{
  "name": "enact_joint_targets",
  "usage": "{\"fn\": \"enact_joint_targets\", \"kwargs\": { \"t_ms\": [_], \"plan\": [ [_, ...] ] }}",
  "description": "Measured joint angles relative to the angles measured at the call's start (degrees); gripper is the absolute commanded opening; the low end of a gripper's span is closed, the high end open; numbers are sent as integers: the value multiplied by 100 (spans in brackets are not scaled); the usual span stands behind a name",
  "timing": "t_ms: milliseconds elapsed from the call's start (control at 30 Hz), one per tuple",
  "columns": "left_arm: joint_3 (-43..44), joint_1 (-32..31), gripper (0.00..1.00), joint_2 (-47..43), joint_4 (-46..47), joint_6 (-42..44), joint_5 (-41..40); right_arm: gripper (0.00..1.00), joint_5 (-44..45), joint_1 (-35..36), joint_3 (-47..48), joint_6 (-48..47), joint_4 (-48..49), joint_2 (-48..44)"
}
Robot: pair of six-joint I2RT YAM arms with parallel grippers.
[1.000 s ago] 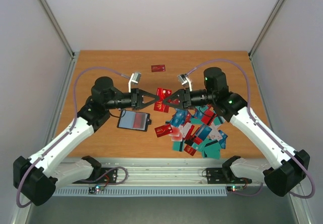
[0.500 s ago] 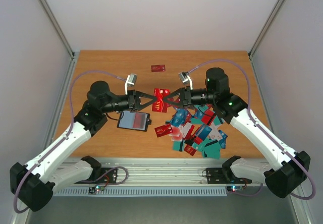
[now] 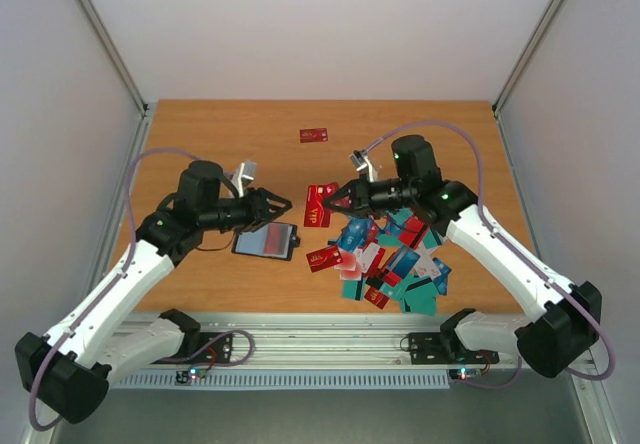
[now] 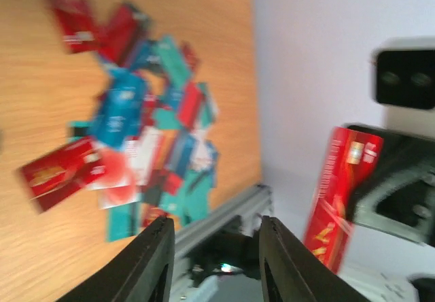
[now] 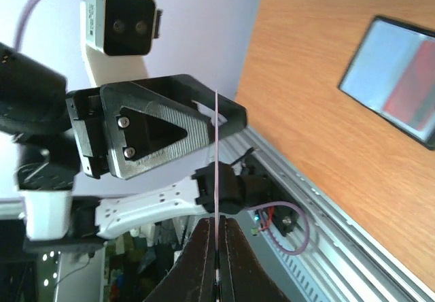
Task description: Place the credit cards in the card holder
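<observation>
A red credit card point(image 3: 316, 205) hangs upright above the table, with my right gripper point(image 3: 334, 202) shut on its right edge. In the right wrist view the card point(image 5: 217, 152) shows edge-on, pinched between the shut fingers point(image 5: 217, 264). My left gripper point(image 3: 283, 204) stands open a little to the left of the card, apart from it, with nothing between its fingers point(image 4: 153, 264); from the left wrist the held card point(image 4: 340, 193) is at the right. The black card holder point(image 3: 266, 240) lies open under the left gripper. A pile of red, teal, blue and white credit cards point(image 3: 392, 261) lies below the right gripper.
One red card point(image 3: 313, 135) lies alone near the back of the table. Another red card point(image 3: 323, 258) sits at the pile's left edge, close to the holder. An aluminium rail point(image 3: 320, 349) runs along the near edge, and white walls enclose the sides.
My left gripper has opened, let go of the red card and drawn back to the left. The right gripper has shut on the card and now holds it alone.
</observation>
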Motion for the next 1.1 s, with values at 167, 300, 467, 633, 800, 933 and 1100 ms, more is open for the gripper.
{"fn": "enact_joint_targets", "kwargs": {
  "t_ms": [167,300,467,633,800,933,1100],
  "plan": [
    [59,577,35,83,-1530,697,-601,1,341,103,-4,-24,-245,389],
    [59,1106,35,321,-2310,1211,-802,1,584,354,-4,33,-240,776],
    [59,1440,36,592,-2933,1784,-1086,1,822,610,72,160,-452,1416],
    [59,1512,37,1005,-3241,2288,-1443,1,918,680,391,66,-802,1853],
    [96,1615,42,1488,-3344,2732,-1794,1,780,686,549,-70,-841,2297],
    [391,1657,43,1989,-3394,3014,-1908,1,549,719,686,-247,-833,2907],
    [658,1816,51,2682,-3335,3324,-1937,1,260,739,1119,-520,-872,3613]
  ]
}}
